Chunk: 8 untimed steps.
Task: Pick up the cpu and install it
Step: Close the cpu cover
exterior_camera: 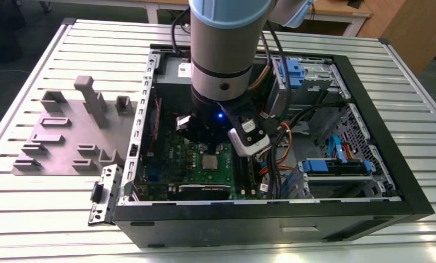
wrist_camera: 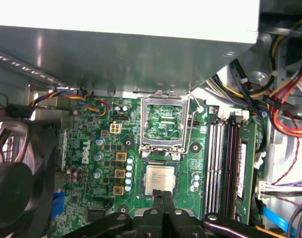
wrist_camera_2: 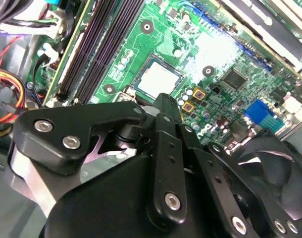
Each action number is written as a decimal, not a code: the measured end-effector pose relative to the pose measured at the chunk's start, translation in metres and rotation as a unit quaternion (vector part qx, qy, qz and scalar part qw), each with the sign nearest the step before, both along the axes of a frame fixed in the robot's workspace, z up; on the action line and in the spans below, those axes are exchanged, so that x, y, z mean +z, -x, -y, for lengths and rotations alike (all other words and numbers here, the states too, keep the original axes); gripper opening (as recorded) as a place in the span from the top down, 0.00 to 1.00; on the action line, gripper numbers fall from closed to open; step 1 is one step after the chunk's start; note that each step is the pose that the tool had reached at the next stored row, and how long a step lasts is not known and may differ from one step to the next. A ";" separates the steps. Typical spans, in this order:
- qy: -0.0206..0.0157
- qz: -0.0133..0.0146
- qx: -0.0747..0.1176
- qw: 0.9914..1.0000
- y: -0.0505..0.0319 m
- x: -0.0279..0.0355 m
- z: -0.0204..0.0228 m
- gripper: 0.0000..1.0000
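The black linkage of the hand [wrist_camera: 163, 195] sits closest in both wrist views, its two slim fingers [wrist_camera_2: 164, 106] pressed together with nothing between them, the tips poised at the near edge of the cpu [wrist_camera: 159, 179]. The cpu lies flat in the socket seat on the green motherboard [wrist_camera_2: 166, 39], silver top up and square to the seat, so it looks already set in place. Just beyond it the socket's load frame [wrist_camera: 165, 124] is swung open and not clamped over the chip. To one side run the long dark memory slots [wrist_camera: 225, 163]; to the other a black fan [wrist_camera: 15, 188] sits near the board's edge. Farther on, the grey power-supply box [wrist_camera: 126, 54] overhangs the board. The chip should be light, stiff and thin, with a smooth metal lid that gives little purchase; its underside contacts and the socket pins are likely fragile, so the safe hold is by two opposite edges of the pale rim, kept level and never dragged sideways. In the exterior view the arm reaches down into the open computer case [exterior_camera: 276, 230], which lies on its side on a slatted metal table [exterior_camera: 408, 109], with a grey fixture plate [exterior_camera: 57, 148] of upright blocks at the exterior view's left
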<state>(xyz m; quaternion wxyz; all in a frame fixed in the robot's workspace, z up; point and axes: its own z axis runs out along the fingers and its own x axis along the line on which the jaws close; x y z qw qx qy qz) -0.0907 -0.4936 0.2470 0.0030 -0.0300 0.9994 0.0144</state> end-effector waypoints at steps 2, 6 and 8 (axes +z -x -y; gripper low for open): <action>0.000 0.000 0.006 1.000 0.0000 -0.0001 0.0000 0.90; 0.000 0.000 0.037 0.999 -0.0001 -0.0001 0.0000 0.90; 0.000 0.000 0.055 0.998 -0.0001 -0.0001 0.0000 0.90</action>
